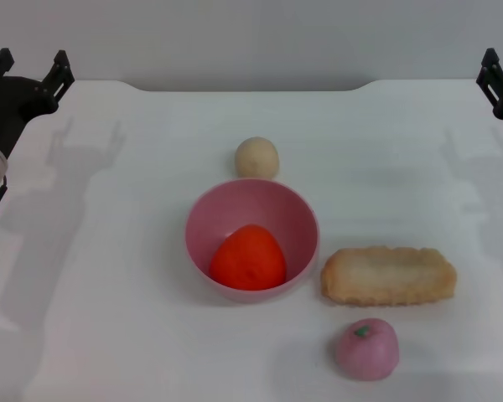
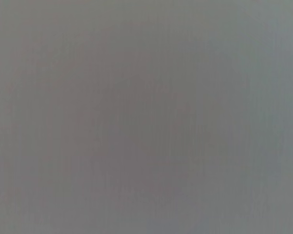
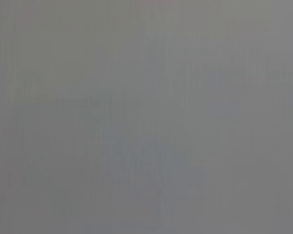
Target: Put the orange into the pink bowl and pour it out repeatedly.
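We are looking at the orange (image 1: 248,258) lying inside the pink bowl (image 1: 203,219), which is standing upright near the middle of the white table (image 1: 109,276). Our left gripper (image 1: 31,69) is waiting at the far left edge, well apart from the bowl, and its two fingers are standing apart with nothing between them. Our right gripper (image 1: 496,74) is showing only partly at the far right edge, and its jaws are standing open. Both wrist views are showing only plain grey.

We are judging that the pouring step comes next, and here the risks are starting. The bowl looks smooth and deep, so a grip on its thin rim may be slipping when we tilt it. The orange is round, so it may be rolling far after it leaves the bowl. The beige ball (image 1: 257,157) is lying just behind the bowl, the bread (image 1: 388,275) just beside it on the right, and the pink apple (image 1: 366,348) near the front. The falling orange or the tilting bowl may be pushing these away.
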### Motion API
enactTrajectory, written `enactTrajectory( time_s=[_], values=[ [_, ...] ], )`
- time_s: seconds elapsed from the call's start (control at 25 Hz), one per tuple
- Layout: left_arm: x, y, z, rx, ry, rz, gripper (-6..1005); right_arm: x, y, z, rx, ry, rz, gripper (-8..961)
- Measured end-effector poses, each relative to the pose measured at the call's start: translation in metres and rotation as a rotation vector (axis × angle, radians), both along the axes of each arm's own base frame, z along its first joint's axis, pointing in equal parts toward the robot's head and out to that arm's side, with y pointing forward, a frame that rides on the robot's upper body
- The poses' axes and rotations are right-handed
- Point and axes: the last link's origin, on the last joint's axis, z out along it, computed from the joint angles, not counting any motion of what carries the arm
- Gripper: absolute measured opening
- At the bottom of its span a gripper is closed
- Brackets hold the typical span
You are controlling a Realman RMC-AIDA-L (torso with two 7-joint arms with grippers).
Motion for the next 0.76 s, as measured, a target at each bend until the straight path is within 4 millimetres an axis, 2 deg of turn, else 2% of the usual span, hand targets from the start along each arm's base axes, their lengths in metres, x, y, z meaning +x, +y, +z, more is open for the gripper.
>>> enactTrajectory(
  time_s=[0.4, 0.76],
  values=[
    [-0.0059, 0.0007, -0.0032, -0.012, -0.014, 0.026, 808, 0.0011, 0.002, -0.004, -0.015, 0.008, -0.003, 787],
    [-0.0035, 0.0015, -0.0064, -0.022, -0.012, 0.018, 808, -0.0015, 0.0052, -0.0031, -0.012, 0.005, 0.005, 787]
  ],
)
